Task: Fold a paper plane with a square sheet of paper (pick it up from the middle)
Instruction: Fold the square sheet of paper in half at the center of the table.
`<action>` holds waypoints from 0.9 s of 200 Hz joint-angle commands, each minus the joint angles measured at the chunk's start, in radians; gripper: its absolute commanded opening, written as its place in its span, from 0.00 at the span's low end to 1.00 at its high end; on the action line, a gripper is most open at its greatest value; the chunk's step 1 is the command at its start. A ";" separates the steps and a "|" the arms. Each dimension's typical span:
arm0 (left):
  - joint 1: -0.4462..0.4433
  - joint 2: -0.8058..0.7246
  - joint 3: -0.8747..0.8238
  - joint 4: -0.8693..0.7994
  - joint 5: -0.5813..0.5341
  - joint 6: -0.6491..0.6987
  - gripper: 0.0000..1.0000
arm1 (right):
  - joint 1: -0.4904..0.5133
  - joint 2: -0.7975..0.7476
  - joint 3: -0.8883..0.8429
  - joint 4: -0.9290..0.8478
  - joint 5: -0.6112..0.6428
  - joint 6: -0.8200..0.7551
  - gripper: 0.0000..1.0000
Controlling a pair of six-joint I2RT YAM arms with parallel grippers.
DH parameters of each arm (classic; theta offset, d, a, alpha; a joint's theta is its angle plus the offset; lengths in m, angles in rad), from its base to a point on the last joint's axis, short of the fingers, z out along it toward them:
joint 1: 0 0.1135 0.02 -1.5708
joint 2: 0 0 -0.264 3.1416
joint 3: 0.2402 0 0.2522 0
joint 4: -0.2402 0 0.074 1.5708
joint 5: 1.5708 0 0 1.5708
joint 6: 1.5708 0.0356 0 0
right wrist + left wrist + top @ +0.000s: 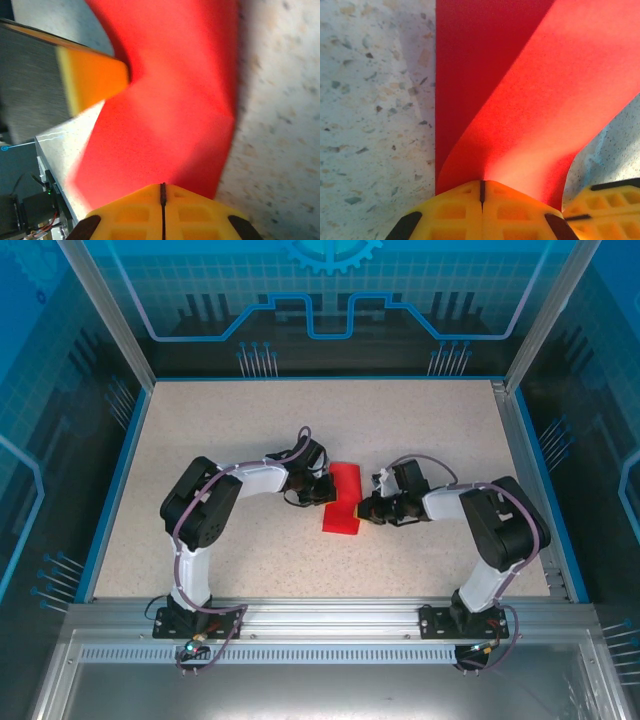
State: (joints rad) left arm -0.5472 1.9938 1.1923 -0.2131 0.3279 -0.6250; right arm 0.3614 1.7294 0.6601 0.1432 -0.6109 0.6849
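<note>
The square sheet of paper point(347, 487) is bright red and lies bent and folded between my two grippers at the table's middle. My left gripper point(327, 494) grips its left edge, and my right gripper point(363, 510) grips its lower right edge. In the left wrist view the yellow fingers point(455, 210) are pressed together at the left gripper point(481, 186), and the paper point(520, 90) curves up out of the seam. In the right wrist view the right gripper point(162, 187) is likewise shut, with the paper point(170, 100) fanning out from it. The left gripper's finger point(92, 80) touches the sheet's left side.
The speckled table point(250, 420) has a raised blue rim point(112, 480) and glass walls behind it. A metal rail point(320, 615) with both arm bases runs along the near edge. The right gripper's yellow fingers point(607, 200) sit close beside the left one.
</note>
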 commanded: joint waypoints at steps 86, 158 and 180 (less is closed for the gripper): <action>-0.013 0.059 -0.033 -0.086 -0.058 0.030 0.00 | 0.041 -0.093 0.002 -0.049 -0.005 0.007 0.07; -0.014 0.059 -0.033 -0.089 -0.059 0.034 0.00 | 0.065 0.006 -0.037 -0.015 0.031 -0.002 0.07; -0.013 0.057 -0.032 -0.091 -0.059 0.034 0.00 | 0.063 0.030 -0.050 -0.004 0.038 -0.002 0.07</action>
State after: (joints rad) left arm -0.5472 1.9938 1.1923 -0.2134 0.3279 -0.6209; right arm 0.4160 1.7180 0.6403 0.1440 -0.5953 0.6918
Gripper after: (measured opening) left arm 0.049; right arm 0.070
